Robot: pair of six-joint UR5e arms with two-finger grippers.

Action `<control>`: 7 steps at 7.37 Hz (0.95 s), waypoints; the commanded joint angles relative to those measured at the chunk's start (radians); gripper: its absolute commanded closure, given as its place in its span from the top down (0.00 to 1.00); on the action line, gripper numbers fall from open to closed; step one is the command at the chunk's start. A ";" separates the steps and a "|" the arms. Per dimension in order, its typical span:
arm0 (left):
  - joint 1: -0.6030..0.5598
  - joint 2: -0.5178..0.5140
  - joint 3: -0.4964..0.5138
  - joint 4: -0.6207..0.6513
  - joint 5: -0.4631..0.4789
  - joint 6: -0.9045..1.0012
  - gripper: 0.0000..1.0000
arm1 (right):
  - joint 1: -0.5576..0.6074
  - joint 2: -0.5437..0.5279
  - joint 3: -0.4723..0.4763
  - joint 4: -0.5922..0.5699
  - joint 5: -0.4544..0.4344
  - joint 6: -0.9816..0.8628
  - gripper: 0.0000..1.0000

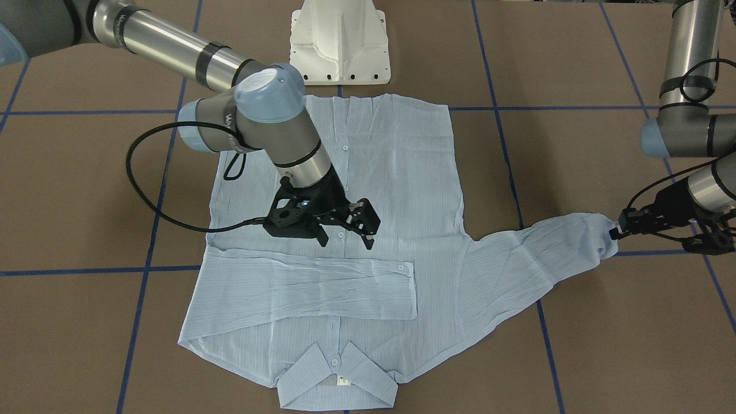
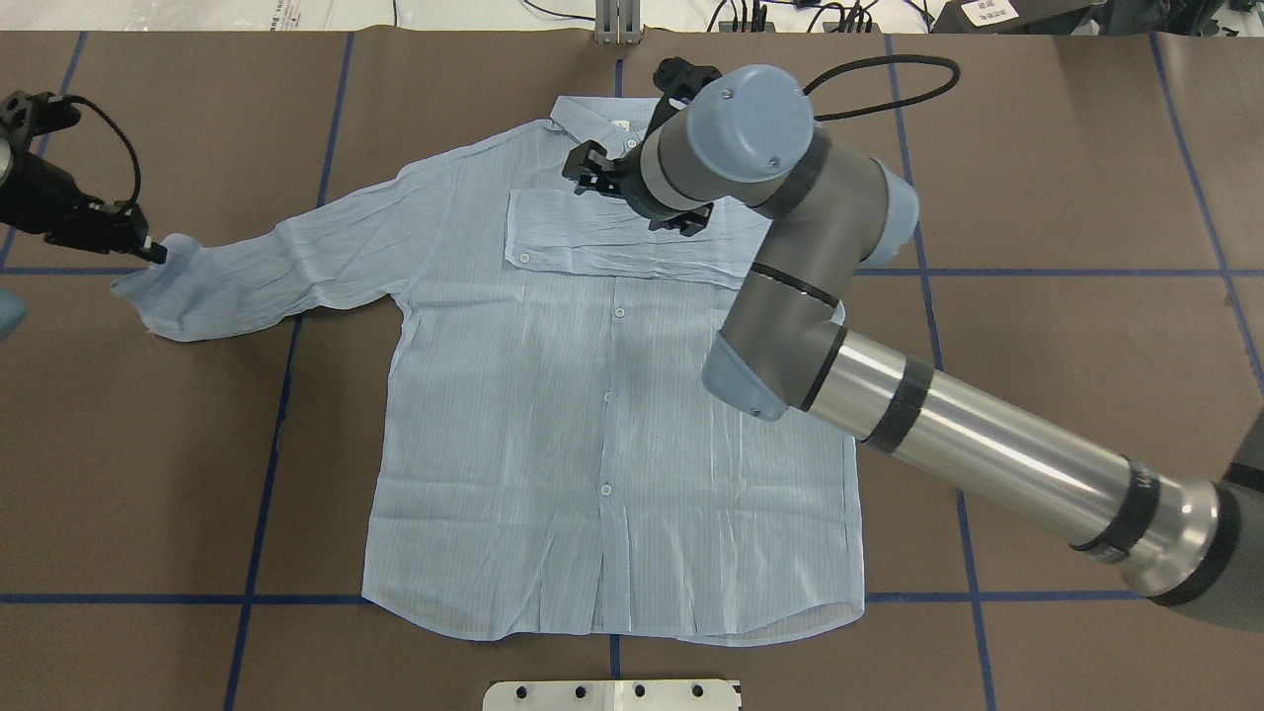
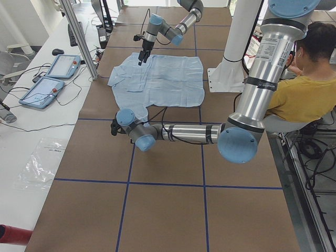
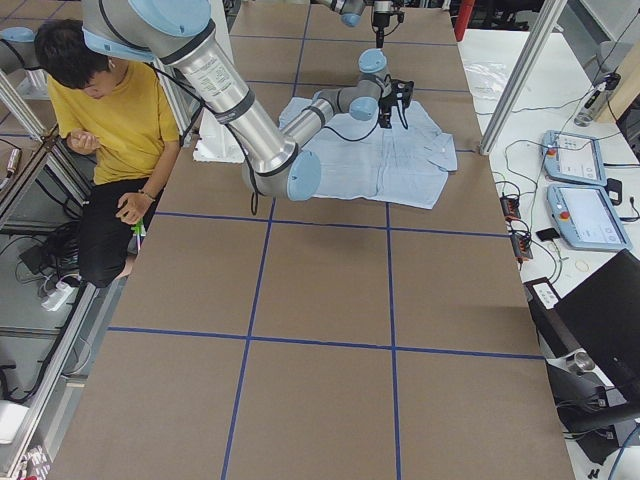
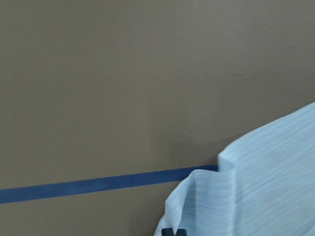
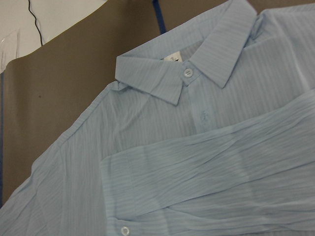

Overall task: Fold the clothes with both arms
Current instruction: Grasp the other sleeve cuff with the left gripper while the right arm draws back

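Note:
The light-blue pinstriped shirt lies flat and buttoned on the brown table, collar away from the robot. One sleeve is folded across the chest. The other sleeve stretches out sideways, and my left gripper is shut on its cuff, held low by the table. The same cuff shows in the lower right corner of the left wrist view. My right gripper hovers open just above the shirt's front, beside the folded sleeve, holding nothing. The right wrist view shows the collar and the folded sleeve.
The white pedestal base stands just behind the shirt's hem. A black cable loops off the right wrist over the table. A seated person in yellow is beside the robot. Control tablets lie on the side bench.

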 commanded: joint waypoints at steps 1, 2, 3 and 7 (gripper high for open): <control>0.155 -0.187 -0.031 -0.001 0.012 -0.333 0.00 | 0.148 -0.174 0.120 0.001 0.193 -0.127 1.00; 0.214 -0.274 -0.031 -0.007 0.094 -0.501 0.00 | 0.221 -0.246 0.157 0.001 0.262 -0.200 1.00; 0.296 -0.390 -0.014 0.002 0.186 -0.619 0.00 | 0.291 -0.308 0.162 0.003 0.325 -0.288 1.00; 0.443 -0.736 0.195 -0.008 0.482 -0.765 0.00 | 0.337 -0.411 0.196 0.004 0.350 -0.362 1.00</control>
